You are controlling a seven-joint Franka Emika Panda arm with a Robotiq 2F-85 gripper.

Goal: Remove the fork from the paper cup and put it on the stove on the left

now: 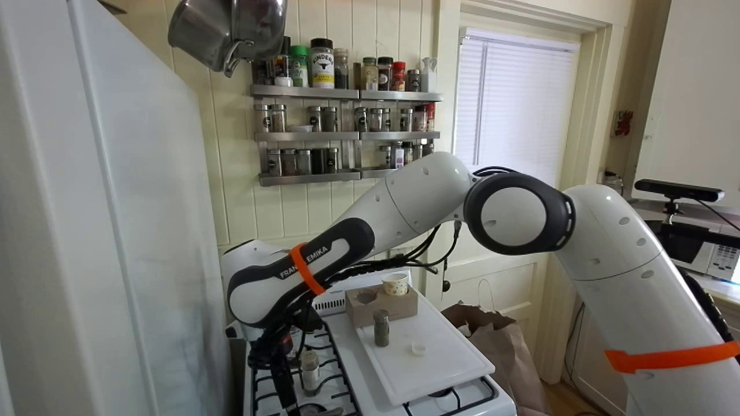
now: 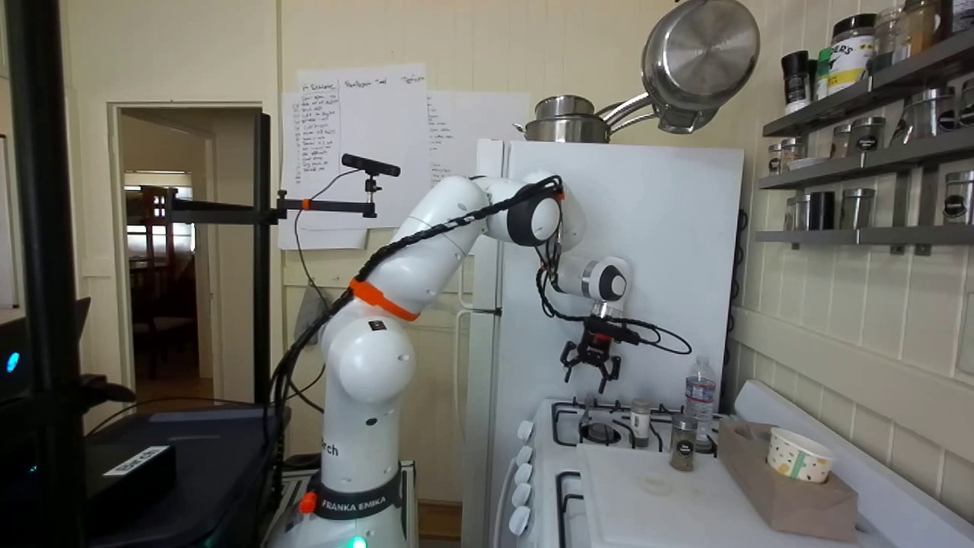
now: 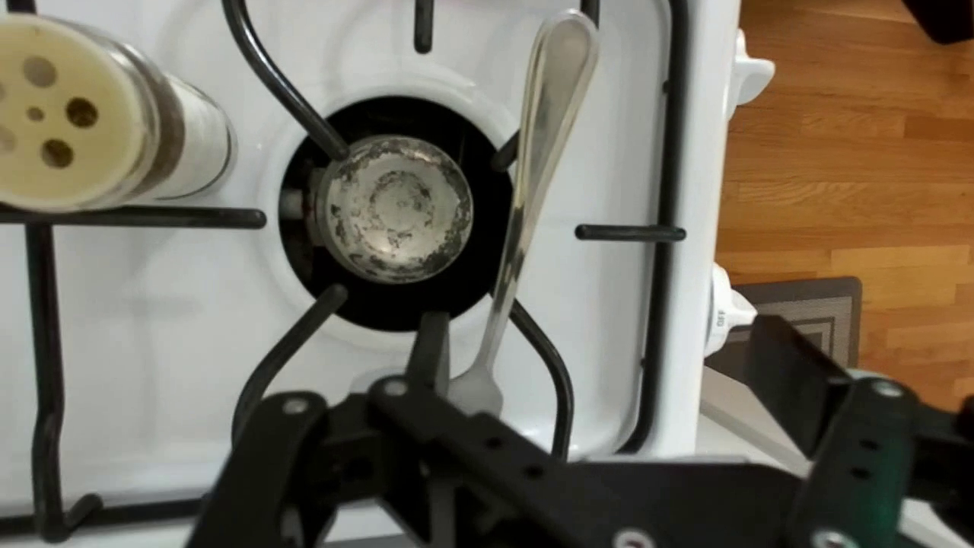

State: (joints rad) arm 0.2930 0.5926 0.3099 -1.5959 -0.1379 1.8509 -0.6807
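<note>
Claw (image 2: pixel 584 383) spread wide, pinching nothing. Below it, fork (image 3: pixel 525 205) rests on stove (image 3: pixel 609 304), head partly hidden; paper cup (image 2: pixel 799 459) well apart from claw. Placing looks done. Risk: dipping instead of lifting could catch fork and drag it askew; sideways swing could topple shaker (image 3: pixel 106 114) near claw.

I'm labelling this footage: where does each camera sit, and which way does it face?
An exterior view: close by the fridge, looking over the stove at the spice shelves; much of the arm shows.
An exterior view: off the stove's opposite end, facing the fridge; the arm shows from base to gripper.
Wrist view: by the gripper, facing down at a burner; the spread fingers show.
Both exterior views share the cup; all three share the pale-capped shaker.
</note>
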